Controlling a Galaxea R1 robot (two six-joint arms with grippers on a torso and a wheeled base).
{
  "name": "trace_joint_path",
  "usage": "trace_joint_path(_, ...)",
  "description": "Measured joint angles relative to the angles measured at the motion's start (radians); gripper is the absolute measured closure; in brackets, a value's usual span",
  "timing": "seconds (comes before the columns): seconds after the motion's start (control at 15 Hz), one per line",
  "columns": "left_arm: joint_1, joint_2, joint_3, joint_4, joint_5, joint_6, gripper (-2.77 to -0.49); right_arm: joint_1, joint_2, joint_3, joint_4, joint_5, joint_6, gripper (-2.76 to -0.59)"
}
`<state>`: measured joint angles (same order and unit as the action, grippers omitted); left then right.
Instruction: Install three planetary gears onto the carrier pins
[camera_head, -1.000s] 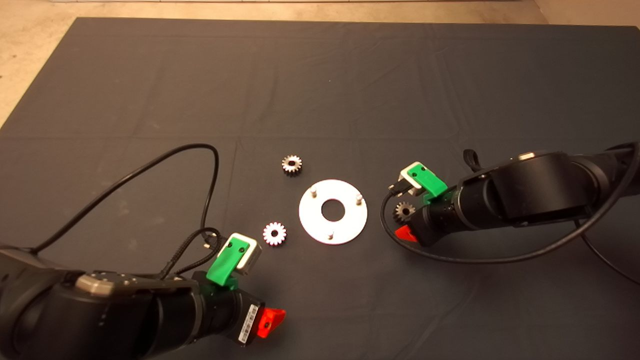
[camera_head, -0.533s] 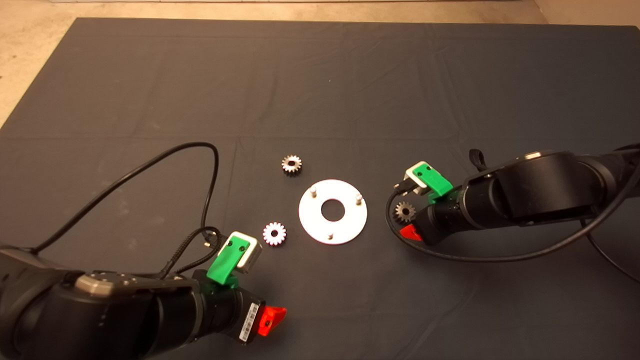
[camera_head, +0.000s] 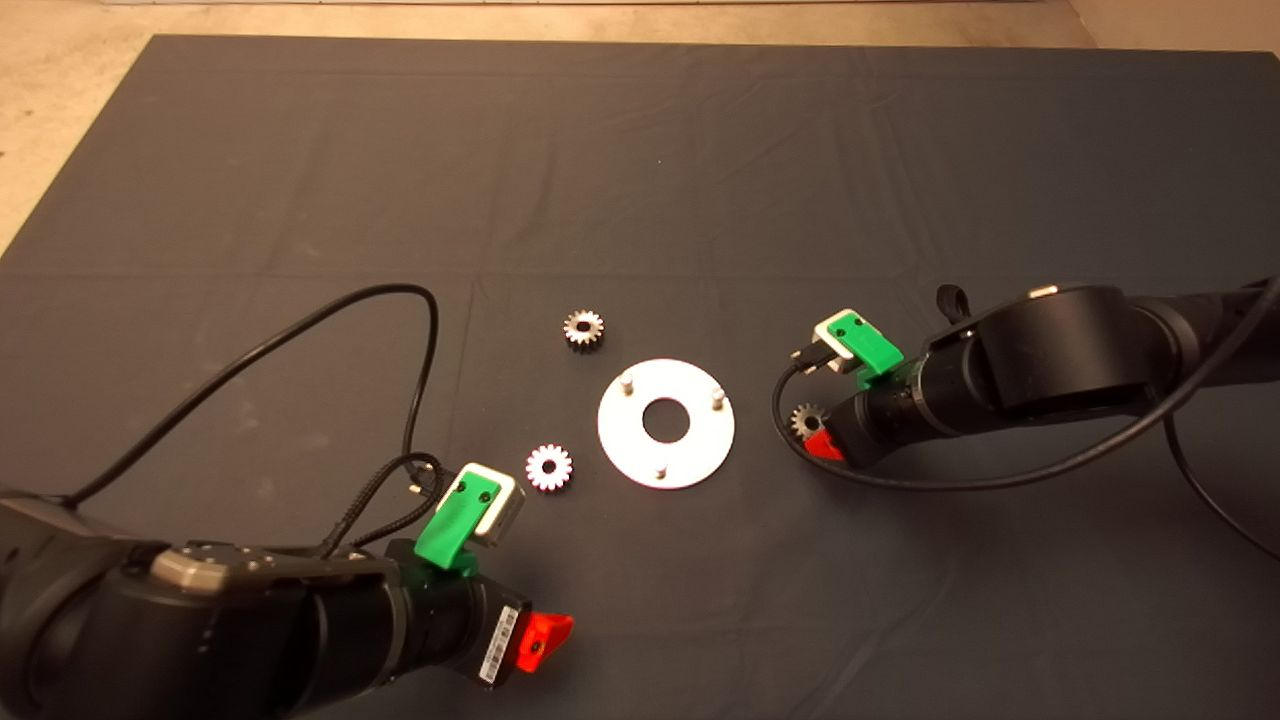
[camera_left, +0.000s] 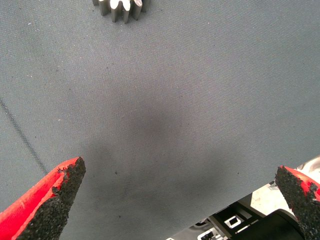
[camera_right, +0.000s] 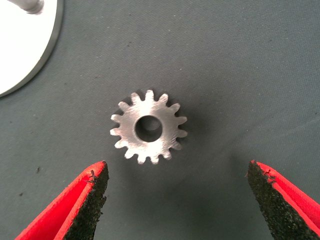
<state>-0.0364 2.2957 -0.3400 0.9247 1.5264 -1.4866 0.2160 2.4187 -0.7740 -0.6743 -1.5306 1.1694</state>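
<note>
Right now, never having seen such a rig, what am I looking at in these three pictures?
A two-armed robot works over a dark mat. The overhead picture shows both arms; the other two come from cameras on each wrist. On the mat lies a shiny disc with three upright carrier pins, all bare, and three planetary gears lie loose around it. The right gripper hovers open over one gear beside the disc. The left gripper, also open, waits near another gear. The third gear lies beyond the disc. Nothing is held.

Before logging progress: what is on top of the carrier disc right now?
Only its three bare pins stand on the disc; no gear sits on any. All three gears lie on the mat. Nothing covers the disc.
</note>
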Motion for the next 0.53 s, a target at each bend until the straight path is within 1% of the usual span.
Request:
trace_joint_path(0.27,0.0,0.0,0.0,0.0,0.0,0.0,-2.76,0.0,0.001,-0.014,-0.003,0.0,-0.002,-2.06)
trace_joint_path(0.53,0.0,0.0,0.0,0.0,0.0,0.0,-2.76,-0.003,0.028,-0.016,-0.003,0.0,-0.002,-2.06)
